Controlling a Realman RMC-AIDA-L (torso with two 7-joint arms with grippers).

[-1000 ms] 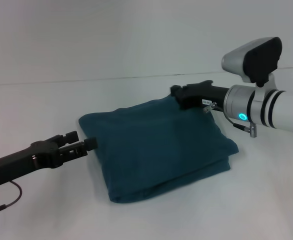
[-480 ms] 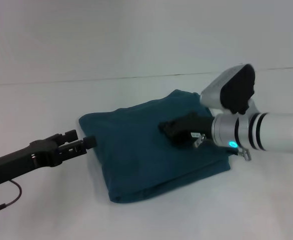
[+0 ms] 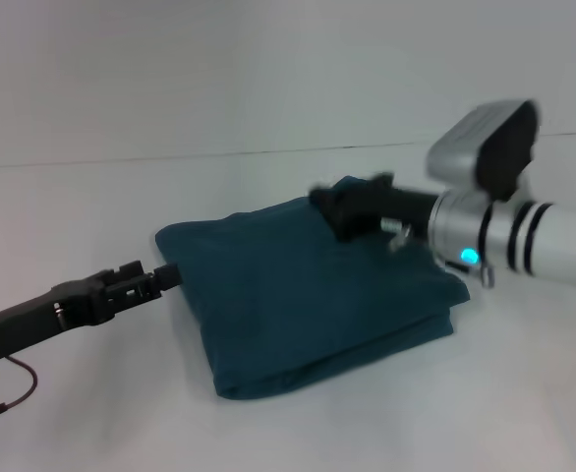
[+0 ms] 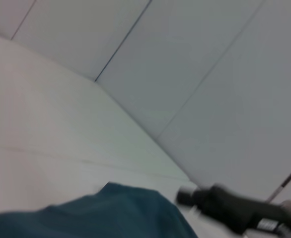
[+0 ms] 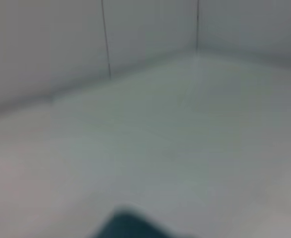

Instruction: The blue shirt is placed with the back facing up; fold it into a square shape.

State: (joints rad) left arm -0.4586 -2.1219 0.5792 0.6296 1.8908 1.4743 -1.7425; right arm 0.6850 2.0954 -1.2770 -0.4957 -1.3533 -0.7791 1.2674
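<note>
The blue shirt (image 3: pixel 313 295) lies in the middle of the white table (image 3: pixel 91 197), already folded into a thick, roughly square pad with its layered edges showing along the near and right sides.

What has changed is the right arm. Half a second ago the right gripper (image 3: pixel 342 208) was down over the middle of the pad, as if pressing it flat; now it has swung back up to the far edge, near the far right corner, about where it was a second ago. It is blurred with motion, and I cannot tell whether its fingers are apart or together, or whether they touch the cloth.

The left gripper (image 3: pixel 160 278) has shifted only a little and hovers by the left edge of the pad, its tip well above the cloth. It is open, not pinching the fabric. The left wrist view shows the shirt's (image 4: pixel 110 213) rounded edge close by and the right gripper (image 4: pixel 220 206) beyond it.

My reading is that the folding itself is done or nearly so, and that these moves are smoothing and tidying.

The far right corner bulges a little and the near edge shows loose layers, so a careless pull could open the fold. All around the pad the table is bare, leaving both arms free room to draw back left, right or upward.
</note>
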